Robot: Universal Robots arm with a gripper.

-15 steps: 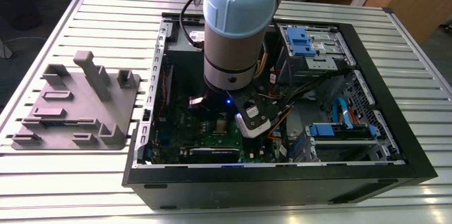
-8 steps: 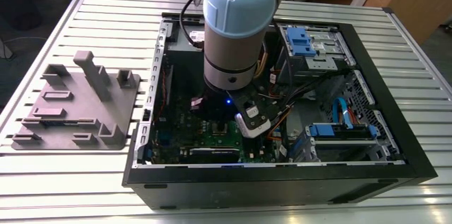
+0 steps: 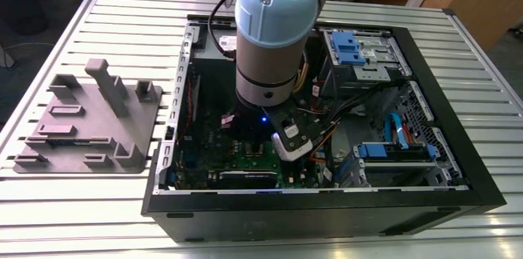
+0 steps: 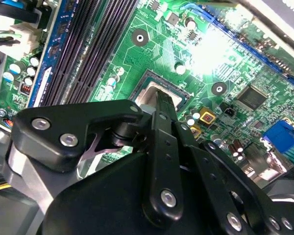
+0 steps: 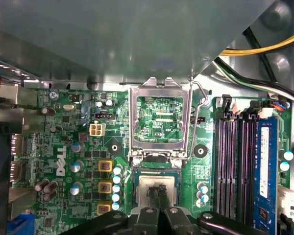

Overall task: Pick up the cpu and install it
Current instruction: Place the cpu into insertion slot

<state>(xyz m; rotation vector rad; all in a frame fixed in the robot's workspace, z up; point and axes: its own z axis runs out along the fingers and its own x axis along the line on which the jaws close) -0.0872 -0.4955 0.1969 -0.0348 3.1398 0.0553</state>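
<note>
The cpu [image 5: 143,189] is a silver-grey square lying flat in the dark socket on the green motherboard [image 5: 73,142]. It also shows in the second wrist view as a pale patch, the cpu [image 4: 148,94], under the black finger. My gripper [image 5: 157,190] is over the middle of the chip with its two thin fingertips [image 5: 162,189] drawn together, touching it or just above it; I cannot tell which. The socket's metal load frame [image 5: 160,85] stands open just beyond the chip. In the exterior view the arm [image 3: 266,81] reaches down into the open computer case [image 3: 327,204].
Memory slots [image 5: 230,161] and a blue memory stick [image 5: 264,171] run beside the socket. Yellow and black cables [image 5: 264,46] cross a corner of the case. Blue drive brackets [image 3: 392,149] sit at the exterior view's right. A grey fixture block [image 3: 90,121] lies on the slatted table outside the case.
</note>
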